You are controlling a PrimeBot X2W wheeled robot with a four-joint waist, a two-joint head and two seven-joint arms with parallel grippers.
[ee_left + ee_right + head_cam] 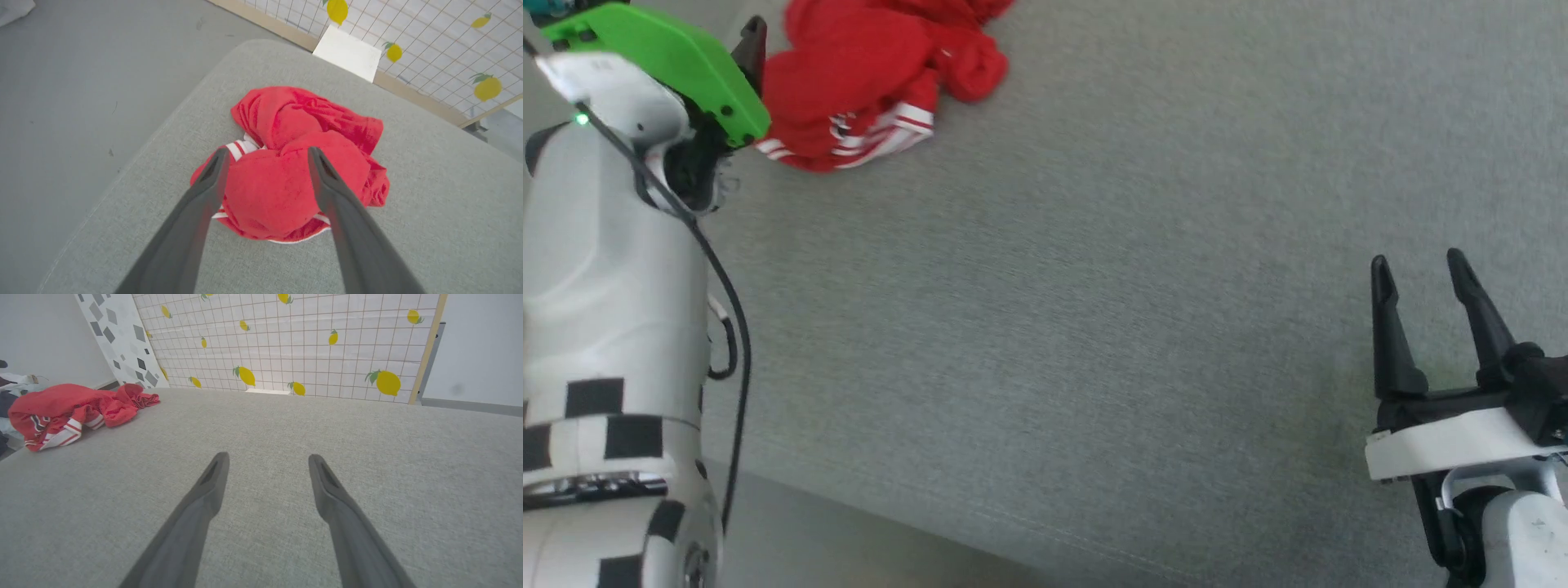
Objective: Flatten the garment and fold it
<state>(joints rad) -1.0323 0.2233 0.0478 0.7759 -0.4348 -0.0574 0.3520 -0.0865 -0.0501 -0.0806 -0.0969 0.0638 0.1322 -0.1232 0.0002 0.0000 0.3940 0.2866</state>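
The garment (874,73) lies in a crumpled red heap at the far left of the grey padded surface (1094,310), with red-white striped trim showing at its near edge. In the left wrist view my left gripper (267,153) is open above the garment (286,118), its two fingers framing the heap with nothing between them. My right gripper (1417,261) stands open over bare surface at the near right, far from the garment. From the right wrist, the right gripper (267,457) points across the surface, and the garment (61,404) lies far to the left.
The surface's left edge (122,163) drops to a grey floor (73,81) close beside the garment. A lemon-patterned grid panel (306,343) stands behind the far edge, with a white block (347,53) at its foot. Bare surface spreads between the garment and my right gripper.
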